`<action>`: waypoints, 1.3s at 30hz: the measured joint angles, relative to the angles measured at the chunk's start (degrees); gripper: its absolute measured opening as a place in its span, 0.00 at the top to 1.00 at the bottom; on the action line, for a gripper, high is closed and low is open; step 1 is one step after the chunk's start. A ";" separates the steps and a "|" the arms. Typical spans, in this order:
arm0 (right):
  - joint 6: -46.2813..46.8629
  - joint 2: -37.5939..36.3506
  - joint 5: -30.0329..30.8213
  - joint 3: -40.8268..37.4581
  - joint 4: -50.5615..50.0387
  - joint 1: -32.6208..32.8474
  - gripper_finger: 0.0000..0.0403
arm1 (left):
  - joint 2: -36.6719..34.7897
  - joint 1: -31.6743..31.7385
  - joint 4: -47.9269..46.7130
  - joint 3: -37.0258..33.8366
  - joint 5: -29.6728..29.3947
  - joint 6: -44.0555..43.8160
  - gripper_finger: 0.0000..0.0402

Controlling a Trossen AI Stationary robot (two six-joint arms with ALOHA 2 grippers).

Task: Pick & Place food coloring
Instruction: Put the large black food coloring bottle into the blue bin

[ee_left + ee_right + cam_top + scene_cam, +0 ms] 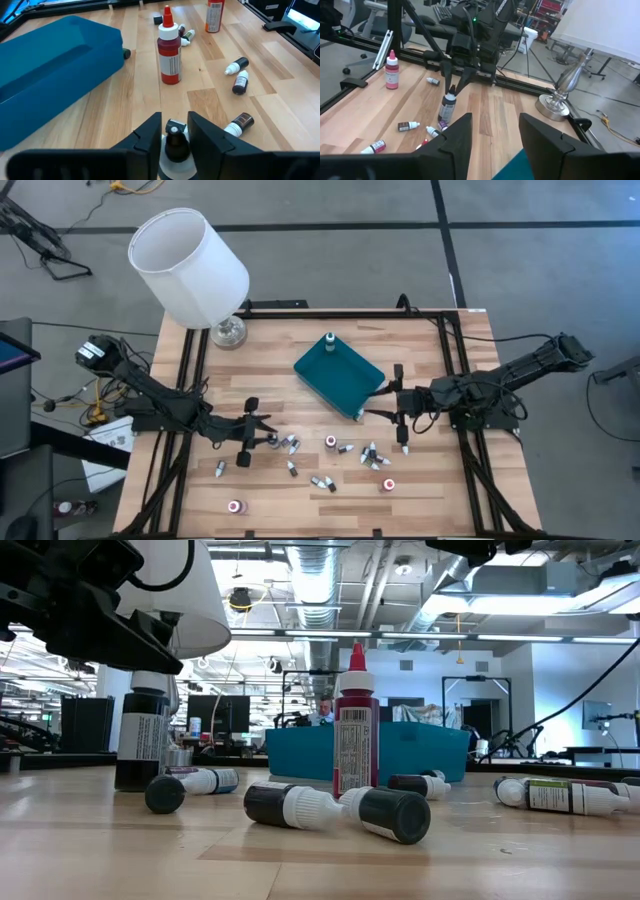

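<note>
Several small food coloring bottles lie scattered on the near half of the wooden table (300, 510). My left gripper (265, 437) is shut on a dark one with a white cap (175, 146), which stands upright among them. A red bottle (170, 50) stands beyond it. My right gripper (495, 135) hangs open with nothing between its fingers, above the near right corner of the teal tray (338, 372). One bottle (329, 340) stands in the tray's far corner. My left gripper pinches the dark bottle's black tip, just above its white cap (174, 132), between its two fingers (150, 137). The fingers slant down from the table's left. The bottle stays upright with its base on the table (138, 785).
A white-shaded lamp (190, 265) stands at the far left on a metal base (560, 95). Two pink-capped bottles stand upright near the front edge (235, 506) (388, 484). Black frame rails (455, 380) run along the table's sides. Bare wood lies to the right of the tray.
</note>
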 joint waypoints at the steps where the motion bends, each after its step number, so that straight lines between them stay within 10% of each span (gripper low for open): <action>1: 0.00 0.00 -0.01 0.00 0.00 0.00 0.63 | 0.00 0.00 0.00 0.00 0.01 0.00 0.81; 39: 0.42 0.46 -0.04 0.00 -0.39 0.00 0.67 | -0.02 0.26 9.03 0.00 -3.00 4.56 0.89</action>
